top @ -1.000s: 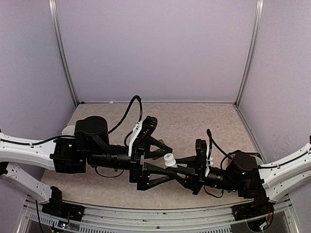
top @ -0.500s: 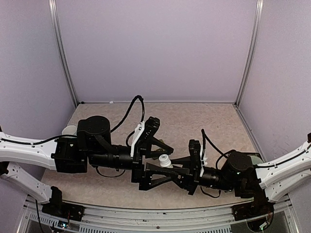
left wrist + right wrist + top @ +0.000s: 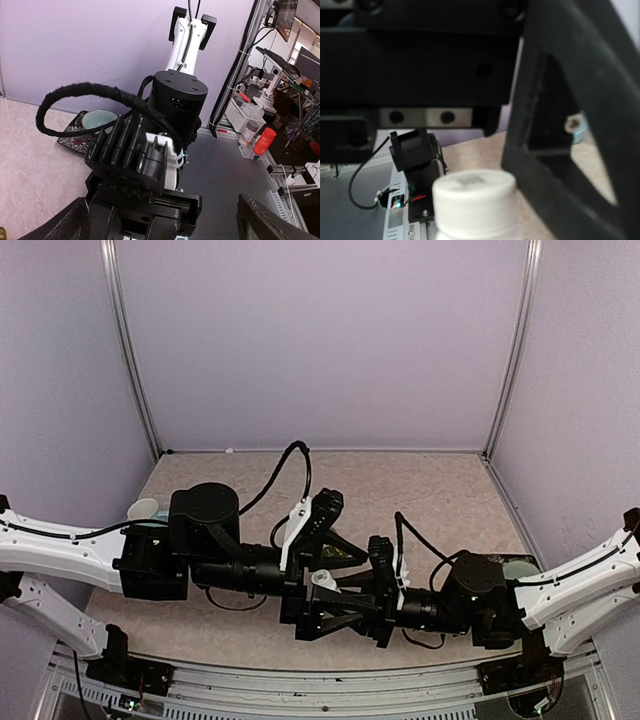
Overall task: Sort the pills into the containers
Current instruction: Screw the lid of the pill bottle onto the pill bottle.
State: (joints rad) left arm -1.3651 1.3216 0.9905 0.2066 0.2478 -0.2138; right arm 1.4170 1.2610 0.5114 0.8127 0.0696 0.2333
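A white capped pill bottle (image 3: 325, 580) is gripped by my right gripper (image 3: 322, 592), which reaches left across the front of the table. Its cap (image 3: 474, 192) fills the bottom of the right wrist view, with the gripper (image 3: 475, 225) above it. My left gripper (image 3: 366, 580) stands wide open and straddles the bottle and the right wrist. In the left wrist view the right arm's wrist (image 3: 150, 165) sits between the spread left gripper (image 3: 167, 231) fingers (image 3: 65, 225). No loose pills show. The containers are hidden under the arms.
A pale mug (image 3: 143, 508) stands at the left behind the left arm. A pale green bowl (image 3: 100, 119) on a patterned mat sits at the right by the right arm (image 3: 520, 565). Purple walls close the back and sides.
My right gripper has carried the bottle leftward, deeper between the left gripper's open fingers. The left arm has shifted a little to the right.
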